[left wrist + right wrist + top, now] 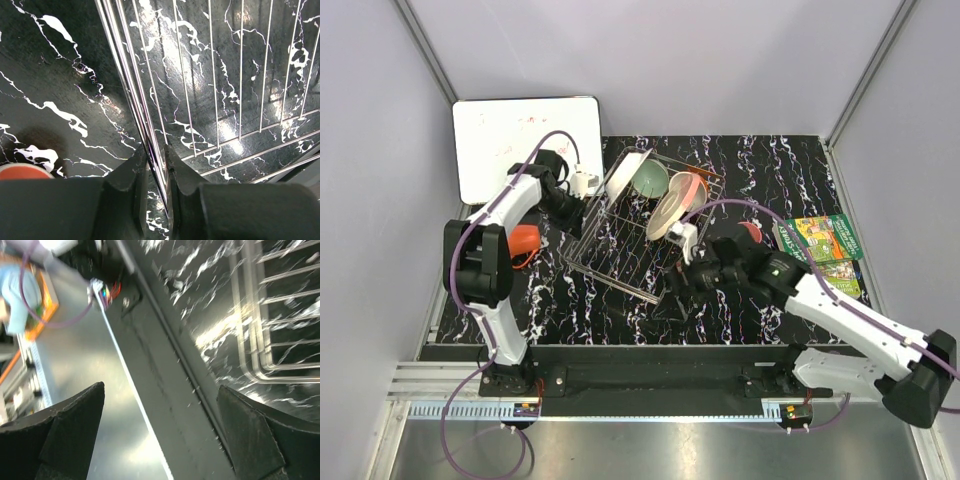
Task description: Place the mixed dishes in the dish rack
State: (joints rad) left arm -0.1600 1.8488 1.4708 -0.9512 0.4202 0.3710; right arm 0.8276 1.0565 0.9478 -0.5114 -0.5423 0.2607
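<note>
The silver wire dish rack [620, 245] sits mid-table, and its bars fill the left wrist view [215, 90]. A white plate [625, 172], a mint green bowl [650, 180], a pink-and-cream plate [670, 212] and a cream bowl [692, 190] stand in its far end. An orange mug [525, 240] lies left of the rack, its rim at the lower left of the left wrist view [22, 171]. A small pink cup [750, 230] shows behind the right arm. My left gripper [582, 220] [156, 157] is shut on the rack's left rim wire. My right gripper [672, 290] [160, 400] hangs open and empty by the rack's near right corner [265, 340].
A whiteboard [525, 145] lies at the back left, partly under the left arm. A green book [828, 240] rests at the right edge of the black marbled table [580, 300]. The metal base rail [165, 390] runs under the right gripper.
</note>
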